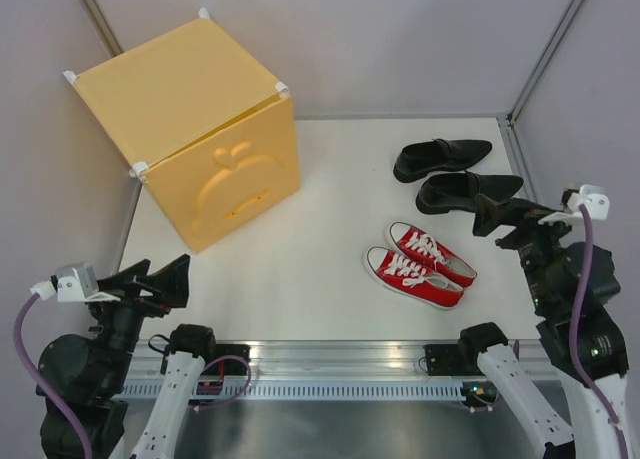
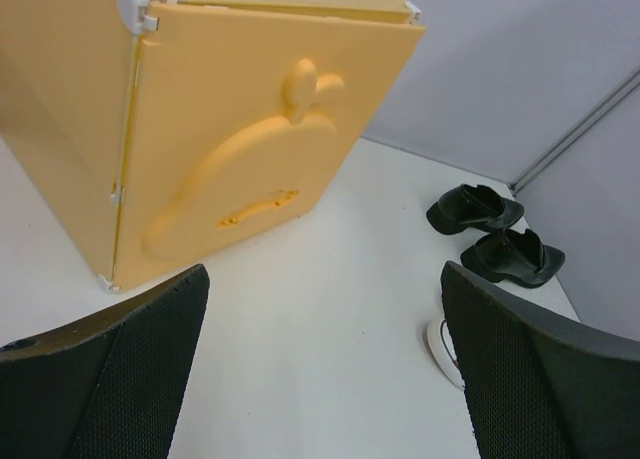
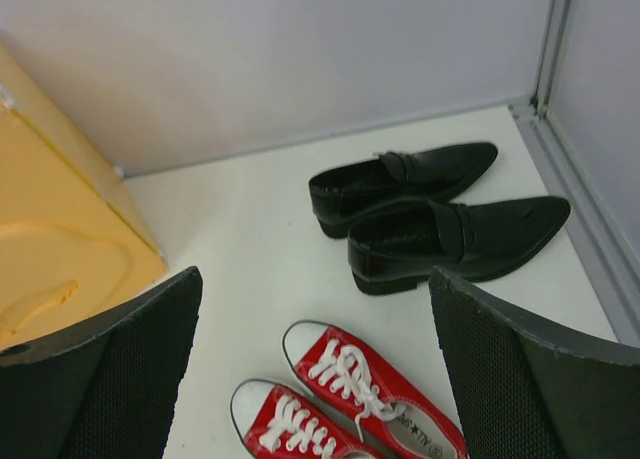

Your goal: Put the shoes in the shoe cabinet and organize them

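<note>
The yellow-orange shoe cabinet [image 1: 195, 124] stands at the back left with its embossed door [image 2: 262, 149] shut. Two black loafers [image 1: 455, 174] lie side by side at the back right, also in the right wrist view [image 3: 430, 209]. Two red sneakers [image 1: 420, 264] with white laces lie in front of them, also in the right wrist view [image 3: 360, 399]. My left gripper [image 1: 175, 279] is open and empty at the near left, facing the cabinet. My right gripper [image 1: 490, 219] is open and empty, hovering just right of the loafers and sneakers.
Grey walls enclose the white table [image 1: 300, 269] at the back and sides. A metal rail [image 1: 340, 359] runs along the near edge between the arm bases. Bare table lies between the cabinet and the shoes.
</note>
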Controlling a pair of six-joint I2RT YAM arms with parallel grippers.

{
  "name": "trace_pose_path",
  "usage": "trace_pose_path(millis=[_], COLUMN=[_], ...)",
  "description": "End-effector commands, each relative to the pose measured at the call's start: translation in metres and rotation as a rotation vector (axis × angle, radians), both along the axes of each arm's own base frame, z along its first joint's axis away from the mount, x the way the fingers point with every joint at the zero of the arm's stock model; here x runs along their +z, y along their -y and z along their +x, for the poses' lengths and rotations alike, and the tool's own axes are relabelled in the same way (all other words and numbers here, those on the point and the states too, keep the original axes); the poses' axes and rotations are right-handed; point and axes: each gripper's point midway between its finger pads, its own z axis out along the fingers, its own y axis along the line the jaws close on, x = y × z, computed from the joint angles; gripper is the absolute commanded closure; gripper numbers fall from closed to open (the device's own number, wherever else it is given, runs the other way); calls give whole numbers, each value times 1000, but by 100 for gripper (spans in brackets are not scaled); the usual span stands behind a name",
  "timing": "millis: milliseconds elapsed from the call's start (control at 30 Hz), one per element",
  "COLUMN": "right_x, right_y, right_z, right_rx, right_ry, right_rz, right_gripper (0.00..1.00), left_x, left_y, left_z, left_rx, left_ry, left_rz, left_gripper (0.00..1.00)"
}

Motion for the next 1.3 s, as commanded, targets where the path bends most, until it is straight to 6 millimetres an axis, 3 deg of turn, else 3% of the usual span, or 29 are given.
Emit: trace_pose_path(millis=[0,167,400,600,900,1100,1267], right_x=[-36,-71,-100,-99,-121,-127,-117], right_y=[-26,-64,-93,-117,-159,-196,-217], right_z=[16,36,77,111,161,175,186], right_rx=[113,298,386,465,563,648,697], right_ry=[-148,-263,-384,-340,-304,-249,-179], right_rz=[-14,-44,-22,-2,-27,-141,-170], right_gripper=[2,2,2,2,2,2,2], left_x=[-16,-32,-52,-67,-82,-90,-96], left_y=[11,17,23,28,30,33,32], left_z=[14,22,34,44,57,62,64], left_rx=[-47,-73,-92,-110,-112,-118,-110], left_ry=[-86,-142,-214,-263,-306,-331,-342], left_rz=[-24,-21,-21,-25,-23,-39,-39], left_gripper=[0,0,0,0,0,0,0])
